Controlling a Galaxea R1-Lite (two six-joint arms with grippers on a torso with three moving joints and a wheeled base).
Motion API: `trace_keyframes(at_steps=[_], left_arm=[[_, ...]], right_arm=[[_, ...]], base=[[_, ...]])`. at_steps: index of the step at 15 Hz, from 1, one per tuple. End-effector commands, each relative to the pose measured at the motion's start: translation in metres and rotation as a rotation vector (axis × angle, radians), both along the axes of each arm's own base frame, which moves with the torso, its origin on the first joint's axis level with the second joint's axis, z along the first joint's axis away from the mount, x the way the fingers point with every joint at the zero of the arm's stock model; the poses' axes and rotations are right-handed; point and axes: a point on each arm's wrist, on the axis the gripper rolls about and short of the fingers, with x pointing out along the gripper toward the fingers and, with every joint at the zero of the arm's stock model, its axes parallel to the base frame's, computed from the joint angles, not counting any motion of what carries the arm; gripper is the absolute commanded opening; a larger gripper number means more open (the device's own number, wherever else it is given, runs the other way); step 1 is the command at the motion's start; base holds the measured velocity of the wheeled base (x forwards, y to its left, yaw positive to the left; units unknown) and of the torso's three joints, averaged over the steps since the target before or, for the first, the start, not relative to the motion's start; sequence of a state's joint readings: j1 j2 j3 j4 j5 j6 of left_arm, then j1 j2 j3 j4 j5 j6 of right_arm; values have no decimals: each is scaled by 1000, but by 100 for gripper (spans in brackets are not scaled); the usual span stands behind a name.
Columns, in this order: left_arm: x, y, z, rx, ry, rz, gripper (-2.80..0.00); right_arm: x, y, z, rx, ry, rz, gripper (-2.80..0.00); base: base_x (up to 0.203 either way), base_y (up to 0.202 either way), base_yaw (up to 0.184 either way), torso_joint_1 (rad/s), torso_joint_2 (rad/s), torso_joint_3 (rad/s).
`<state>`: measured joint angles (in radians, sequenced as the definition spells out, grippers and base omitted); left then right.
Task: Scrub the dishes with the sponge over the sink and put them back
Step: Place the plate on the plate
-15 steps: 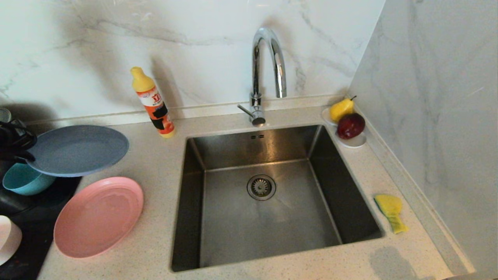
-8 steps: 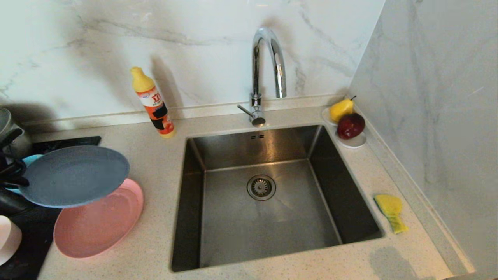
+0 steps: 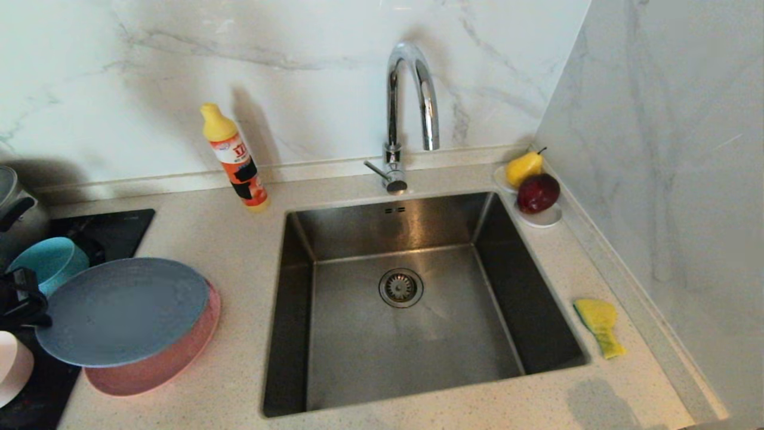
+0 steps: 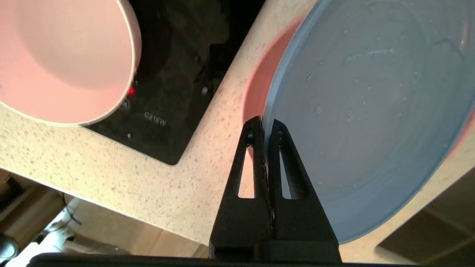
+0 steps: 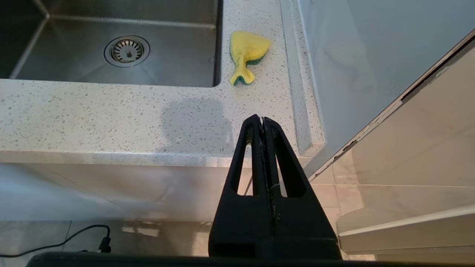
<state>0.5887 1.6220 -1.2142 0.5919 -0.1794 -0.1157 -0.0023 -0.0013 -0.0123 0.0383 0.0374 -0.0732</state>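
Observation:
My left gripper (image 3: 27, 301) (image 4: 265, 124) is shut on the rim of the large blue plate (image 3: 122, 310) (image 4: 371, 111) at the counter's left end. The blue plate lies nearly flat over the pink plate (image 3: 173, 364) (image 4: 258, 85), covering most of it; I cannot tell whether they touch. The teal bowl (image 3: 51, 261) stands behind my left gripper and the pale pink-white bowl (image 3: 12, 364) (image 4: 63, 55) in front of it. The yellow sponge (image 3: 600, 325) (image 5: 246, 52) lies crumpled on the counter right of the sink (image 3: 412, 334) (image 5: 111, 55). My right gripper (image 5: 262, 119) hangs shut and empty before the counter's front edge.
A black cooktop (image 3: 101, 230) (image 4: 185, 74) lies under the bowls, with a steel pot (image 3: 15, 212) at its back. An orange detergent bottle (image 3: 236, 158) stands behind the sink's left corner, the chrome faucet (image 3: 409, 113) at the middle, a fruit dish (image 3: 534, 191) at the right wall.
My left gripper has brought the blue plate down and toward the front, from above the teal bowl to over the pink plate. The right arm has kept still.

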Motion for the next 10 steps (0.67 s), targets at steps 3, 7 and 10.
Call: trace_keyframes(at_steps=[3,7,10], left_arm=[[-5,-4,-12,4,-21,-4,-280],[-2,-3,-30,-33,-63,-40,-280],[0,-2,-47,-37,-58,-42,-280]], right_arm=[[0,0,0,0,1,0,-280],[0,0,0,0,1,0,-280],[0,0,0,0,1,2,-280]], base=[[0,0,0,0,0,0],[0,0,0,0,0,0],[0,0,0,0,0,0]])
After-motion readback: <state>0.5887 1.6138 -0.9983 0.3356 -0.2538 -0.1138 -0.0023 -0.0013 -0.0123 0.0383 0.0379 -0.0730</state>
